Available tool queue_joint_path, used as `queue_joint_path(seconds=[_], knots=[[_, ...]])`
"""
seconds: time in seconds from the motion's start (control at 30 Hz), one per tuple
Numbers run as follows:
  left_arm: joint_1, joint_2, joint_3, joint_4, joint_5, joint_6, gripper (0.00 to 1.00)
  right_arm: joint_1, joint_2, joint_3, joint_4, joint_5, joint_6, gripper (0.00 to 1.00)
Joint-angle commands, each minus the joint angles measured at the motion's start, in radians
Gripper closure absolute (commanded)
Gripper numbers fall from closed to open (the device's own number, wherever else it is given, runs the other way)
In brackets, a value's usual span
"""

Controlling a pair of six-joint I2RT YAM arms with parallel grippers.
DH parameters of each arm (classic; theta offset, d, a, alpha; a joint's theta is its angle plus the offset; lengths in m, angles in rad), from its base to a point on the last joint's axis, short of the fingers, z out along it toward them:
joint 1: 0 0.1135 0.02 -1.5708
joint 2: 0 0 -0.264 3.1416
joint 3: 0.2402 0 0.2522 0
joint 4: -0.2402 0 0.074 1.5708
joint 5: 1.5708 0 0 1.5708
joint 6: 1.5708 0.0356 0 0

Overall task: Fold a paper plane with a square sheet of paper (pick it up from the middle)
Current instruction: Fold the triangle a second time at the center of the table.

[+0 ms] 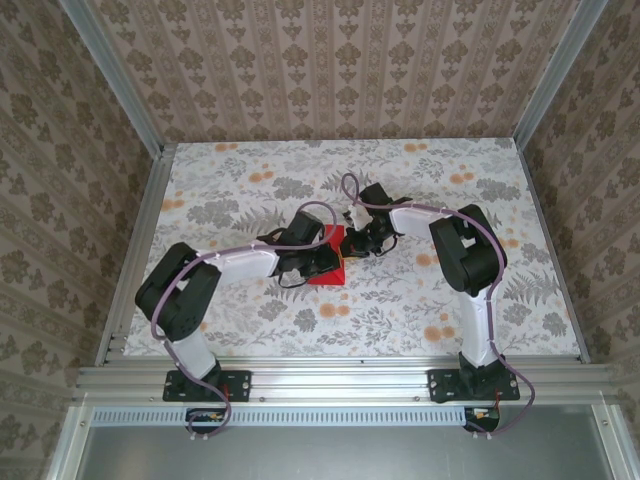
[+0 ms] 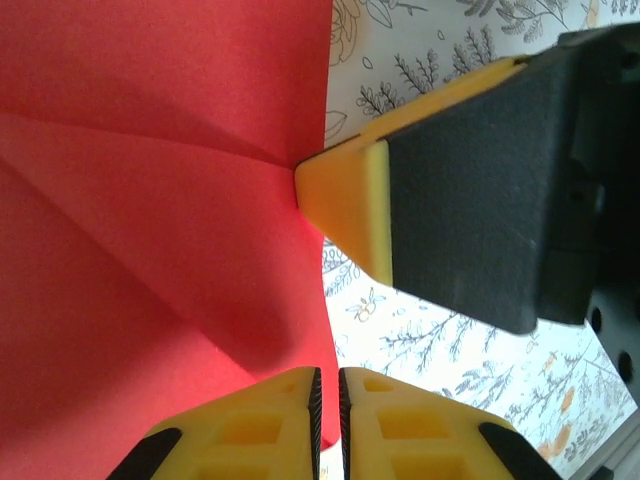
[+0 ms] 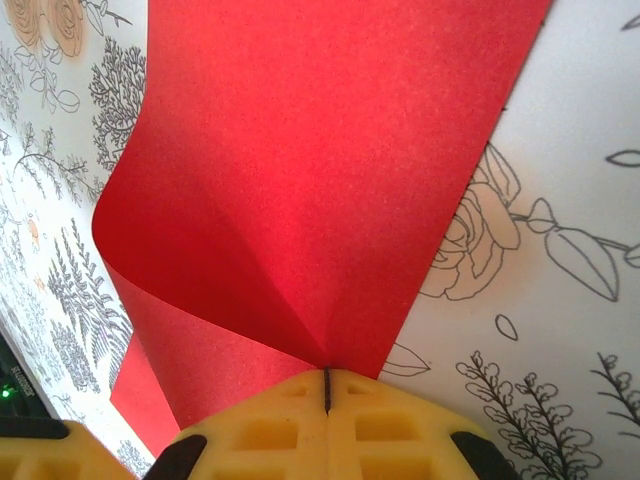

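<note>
Pinching red paper at frame centre in top view, part-folded, lifted.
Left wrist: left gripper nearly closed, hold on paper unclear. Right wrist: right gripper clamped on paper edge, sheet bowed toward upper left; align edges first, then crease slowly.

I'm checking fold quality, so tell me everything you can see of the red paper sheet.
The thin, matte bright red paper sheet lies mid-way across the floral-printed table, partly lifted and curled, with soft diagonal creases. The right claw is shut on one edge; the left claw, nearly closed, sits at its edge, grip unclear.
</note>
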Motion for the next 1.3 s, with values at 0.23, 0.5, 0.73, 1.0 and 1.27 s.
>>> queue_joint_path(seconds=[0.23,0.5,0.73,1.0,1.27], knots=[[0.005,0.049,-0.031,0.095,-0.008,-0.079,0.84,0.013,0.066,0.001,-0.082,0.102,-0.008,0.93],[0.007,0.056,-0.036,0.047,-0.041,-0.08,0.84,0.013,0.069,0.008,-0.089,0.106,-0.007,0.91],[0.008,0.062,-0.036,0.04,-0.043,-0.079,0.84,0.013,0.075,0.01,-0.093,0.114,-0.003,0.88],[0.01,0.061,-0.038,0.018,-0.061,-0.077,0.85,0.016,0.094,0.023,-0.105,0.125,0.004,0.86],[0.009,0.057,-0.045,0.014,-0.069,-0.083,0.85,0.02,0.106,0.03,-0.128,0.135,0.007,0.84]])
